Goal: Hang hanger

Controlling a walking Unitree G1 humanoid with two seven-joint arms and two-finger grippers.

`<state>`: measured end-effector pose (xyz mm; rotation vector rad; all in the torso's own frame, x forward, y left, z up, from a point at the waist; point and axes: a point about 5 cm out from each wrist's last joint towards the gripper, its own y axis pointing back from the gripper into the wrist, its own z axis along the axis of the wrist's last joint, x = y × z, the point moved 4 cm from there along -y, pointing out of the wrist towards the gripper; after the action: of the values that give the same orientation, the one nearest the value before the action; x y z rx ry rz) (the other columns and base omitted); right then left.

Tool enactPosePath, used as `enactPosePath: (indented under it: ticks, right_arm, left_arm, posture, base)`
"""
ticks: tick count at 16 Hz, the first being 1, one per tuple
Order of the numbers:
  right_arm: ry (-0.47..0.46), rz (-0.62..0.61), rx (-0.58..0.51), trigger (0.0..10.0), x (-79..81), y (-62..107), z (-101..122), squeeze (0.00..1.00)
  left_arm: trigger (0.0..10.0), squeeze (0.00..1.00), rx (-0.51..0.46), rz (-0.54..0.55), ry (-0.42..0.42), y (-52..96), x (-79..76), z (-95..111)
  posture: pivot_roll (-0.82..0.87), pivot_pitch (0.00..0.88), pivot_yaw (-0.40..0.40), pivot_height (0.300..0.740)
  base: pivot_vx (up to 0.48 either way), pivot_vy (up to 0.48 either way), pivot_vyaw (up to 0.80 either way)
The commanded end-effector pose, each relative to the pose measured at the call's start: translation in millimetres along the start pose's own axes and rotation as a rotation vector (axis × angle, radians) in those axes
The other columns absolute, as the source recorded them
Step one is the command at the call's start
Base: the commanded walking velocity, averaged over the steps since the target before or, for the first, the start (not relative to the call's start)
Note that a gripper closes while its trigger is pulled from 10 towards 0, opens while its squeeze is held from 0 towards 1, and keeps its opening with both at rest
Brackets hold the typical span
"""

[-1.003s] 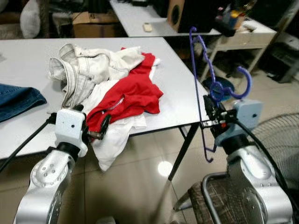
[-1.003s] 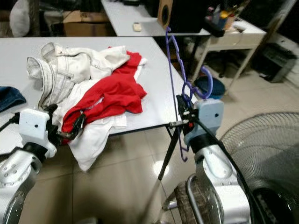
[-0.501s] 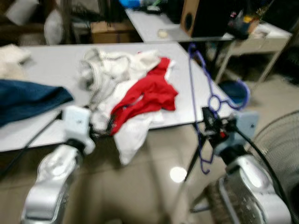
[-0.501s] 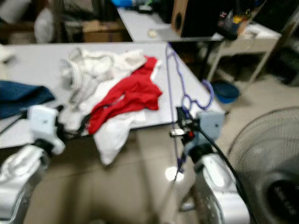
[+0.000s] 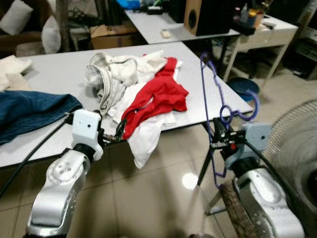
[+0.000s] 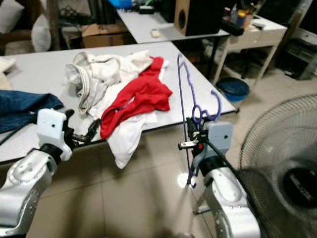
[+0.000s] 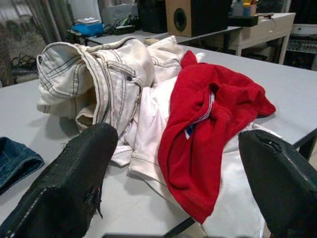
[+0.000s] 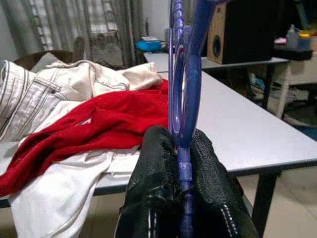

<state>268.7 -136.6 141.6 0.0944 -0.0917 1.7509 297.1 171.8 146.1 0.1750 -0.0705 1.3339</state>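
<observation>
Glossy beige tiled floor (image 5: 148, 198), grey tables (image 5: 59, 74), standing fan (image 6: 282, 163).

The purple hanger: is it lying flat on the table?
No, the purple hanger stands upright off the table's edge, clamped between the right gripper's black fingers.

hanger (image 8: 179, 74): top cut off by picture edge above the right gripper (image 8: 181, 163)
white garment (image 7: 237, 198): lower part hidden behind left gripper's finger (image 7: 282, 183)

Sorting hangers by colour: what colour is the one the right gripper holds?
Purple-blue; the hanger shows best in the right wrist view.
</observation>
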Motion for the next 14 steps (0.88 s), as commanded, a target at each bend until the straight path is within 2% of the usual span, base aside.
enactPosePath:
  ticks: [1,7,9,14]
  right_arm:
    - [-0.014,0.001,-0.026,10.0,-2.1,-5.3,7.4,0.00]
    - [0.059,0.076,-0.022,10.0,8.4,-10.2,8.5,0.00]
    - [0.042,0.056,-0.021,10.0,4.8,-9.3,8.9,0.00]
    - [0.042,0.046,-0.015,10.0,6.1,-10.8,6.3,0.00]
  left_arm:
    - [10.0,0.00,0.024,0.019,0.004,4.8,2.9,-6.5]
    - [10.0,0.00,0.010,0.029,0.004,-1.2,2.6,-1.5]
    - [10.0,0.00,0.009,0.009,-0.002,-2.4,-1.6,0.2]
    - [10.0,0.00,0.010,0.015,-0.012,-5.5,2.7,-0.2]
  posture:
    - [-0.09,0.029,-0.020,0.740]
    - [-0.10,0.009,-0.023,0.740]
    - [-0.09,0.022,-0.012,0.740]
    - [-0.10,0.002,-0.005,0.740]
  base:
    - [0.000,0.266,0.00]
    - [0.000,0.329,0.00]
    - [0.000,0.339,0.00]
    - [0.000,0.338,0.00]
